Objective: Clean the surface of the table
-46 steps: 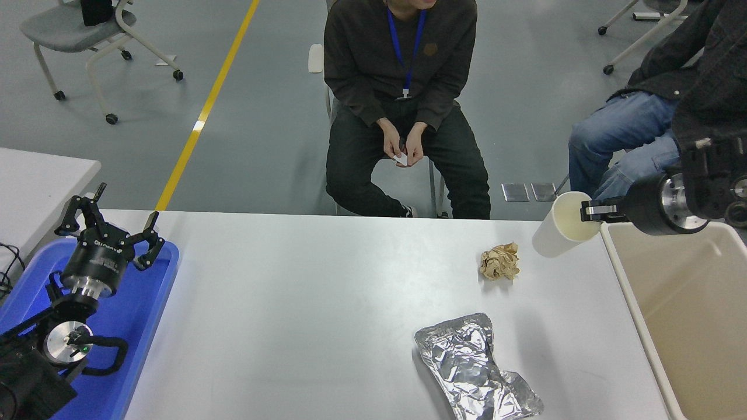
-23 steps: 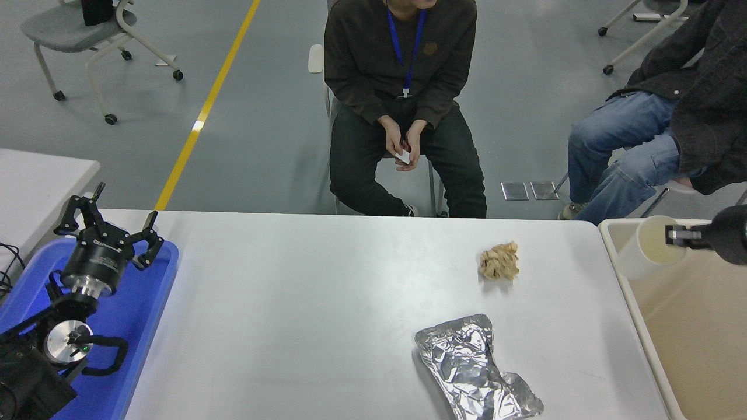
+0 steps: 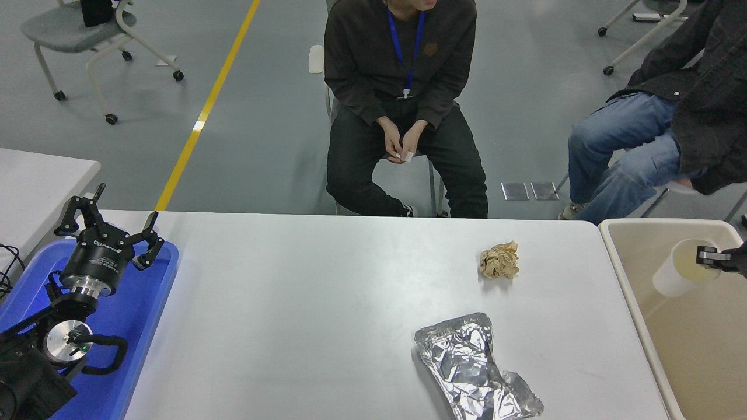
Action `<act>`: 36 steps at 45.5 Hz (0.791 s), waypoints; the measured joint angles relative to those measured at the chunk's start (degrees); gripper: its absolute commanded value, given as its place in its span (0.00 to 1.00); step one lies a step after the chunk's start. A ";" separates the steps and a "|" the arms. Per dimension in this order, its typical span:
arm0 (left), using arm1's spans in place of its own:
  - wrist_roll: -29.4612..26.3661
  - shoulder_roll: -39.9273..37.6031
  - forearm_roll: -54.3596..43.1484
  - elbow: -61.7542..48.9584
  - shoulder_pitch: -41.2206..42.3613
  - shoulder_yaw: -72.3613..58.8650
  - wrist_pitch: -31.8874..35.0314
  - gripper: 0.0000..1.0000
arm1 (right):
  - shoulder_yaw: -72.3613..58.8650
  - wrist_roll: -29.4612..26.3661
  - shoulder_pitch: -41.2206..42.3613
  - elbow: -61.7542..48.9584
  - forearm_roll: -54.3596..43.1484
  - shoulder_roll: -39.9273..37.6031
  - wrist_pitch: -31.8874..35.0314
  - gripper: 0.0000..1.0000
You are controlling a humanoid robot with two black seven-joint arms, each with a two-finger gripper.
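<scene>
The right gripper (image 3: 705, 256) is showing only at the far right edge, its fingers pinching the rim of a white cup (image 3: 680, 268). The cup is hanging tilted, mouth turned right, inside the beige bin (image 3: 633, 291) that is standing just beside the table's right end. Whether the cup is touching the bin's inside, cannot tell.

The table (image 3: 327, 303) is filling the middle of the view, wide and white-grey. A crumpled brown paper ball (image 3: 499, 261) is lying on its far right part, well apart from the bin. A crinkled foil pouch (image 3: 473, 367) is lying flat nearer the camera, at the near edge, right of centre. The two are near each other but not touching.

The left gripper (image 3: 108, 224) is sitting parked at lower left over a blue tray (image 3: 146, 303), fingers spread wide and holding nothing. The tray is overlapping the table's left end. A smaller white table (image 3: 35, 181) is showing at the left edge.

Beyond the far side, a person in dark clothes (image 3: 400, 76) is sitting on a chair with hands together holding something small and white. A second person in jeans (image 3: 636, 140) is sitting at the upper right. A grey chair (image 3: 76, 29) is standing at upper left beside a yellow floor line (image 3: 204, 111).
</scene>
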 measured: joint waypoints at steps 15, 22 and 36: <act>0.00 0.00 0.00 0.01 0.00 0.00 0.00 1.00 | 0.83 5.93 -10.63 -24.25 0.32 11.67 -0.12 0.00; 0.00 0.00 0.00 0.00 0.00 0.00 0.00 1.00 | 0.65 7.87 -14.75 -33.27 0.37 15.84 -0.13 0.00; -0.01 0.00 0.00 0.01 0.00 0.00 0.00 1.00 | 0.70 8.72 -20.89 -42.80 0.95 20.18 -2.39 0.00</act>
